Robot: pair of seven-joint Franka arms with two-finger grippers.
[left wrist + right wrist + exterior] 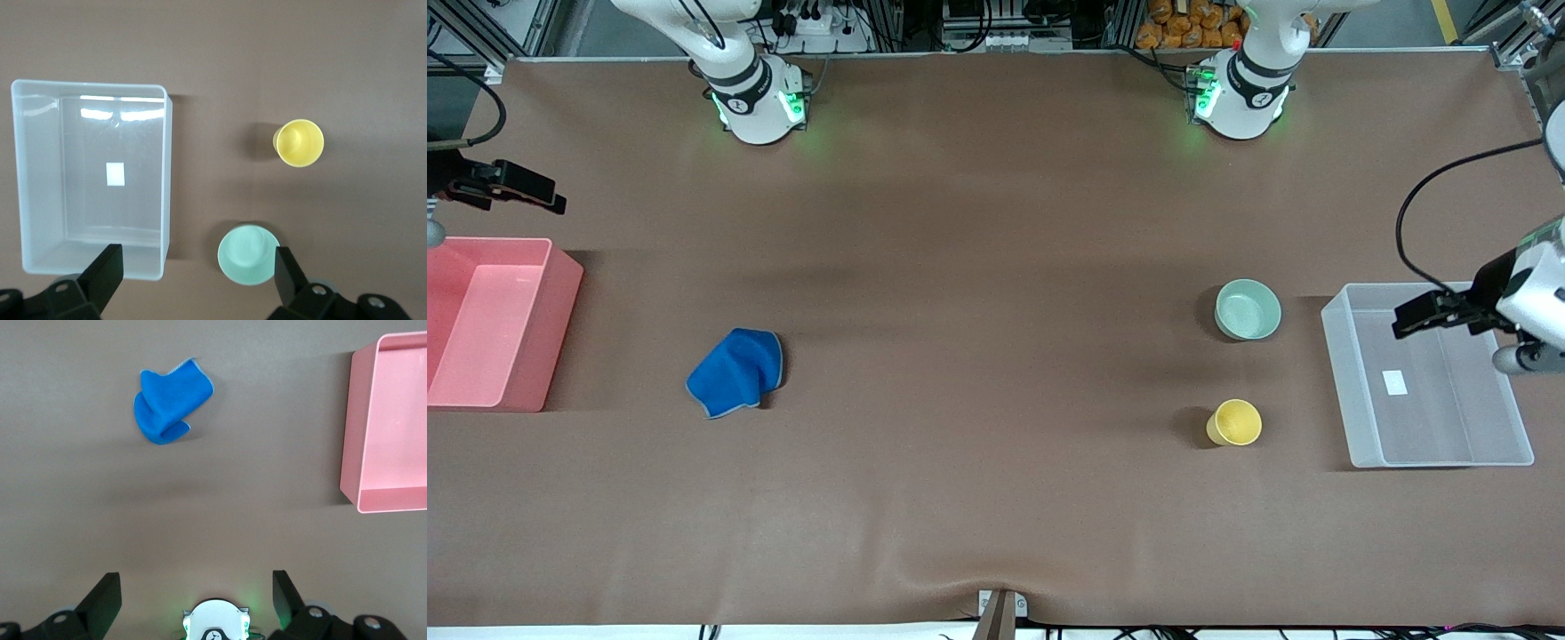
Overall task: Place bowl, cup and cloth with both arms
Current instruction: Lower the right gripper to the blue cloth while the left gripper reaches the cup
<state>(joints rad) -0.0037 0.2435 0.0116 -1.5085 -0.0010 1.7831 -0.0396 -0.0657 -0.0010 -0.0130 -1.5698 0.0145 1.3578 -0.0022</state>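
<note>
While both arms move high with jaws spread and empty, nothing is placed yet.
Right gripper hangs by the pink bin; crumpled blue cloth lies on the table well apart from that bin, toward mid-table, so the right arm is likely nearer. Glossy mint bowl and yellow cup, cup nearer the front camera, sit upright near the clear bin, under the left gripper.
</note>
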